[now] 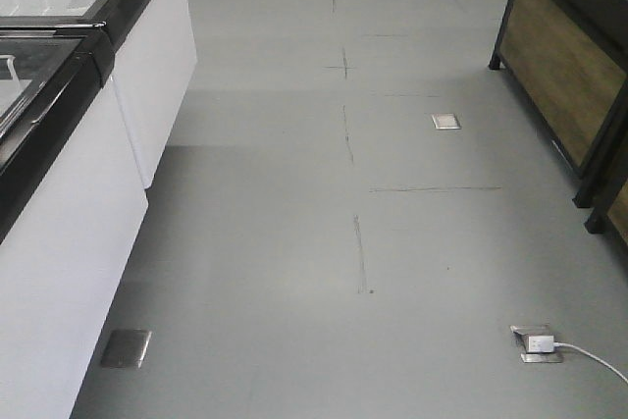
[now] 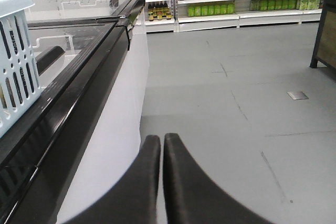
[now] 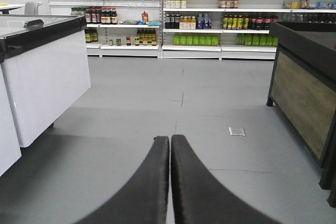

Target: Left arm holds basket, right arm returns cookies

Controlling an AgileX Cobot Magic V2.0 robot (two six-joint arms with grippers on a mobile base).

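Observation:
A light blue slotted basket (image 2: pixel 16 61) stands on the chest freezer's top at the far left of the left wrist view, well left of my left gripper (image 2: pixel 161 139). That gripper is shut, its two black fingers pressed together over the grey floor with nothing between them. My right gripper (image 3: pixel 170 140) is likewise shut and empty, pointing down the aisle above the floor. The cookies are out of view. Neither arm shows in the front-facing view.
White chest freezers with black rims (image 1: pixel 69 144) line the left side. A dark wood-panelled stand (image 1: pixel 569 66) is at the right. Stocked drink shelves (image 3: pixel 210 19) close the aisle's far end. A white plug with cable (image 1: pixel 542 343) and metal floor plates (image 1: pixel 446 122) lie on the floor.

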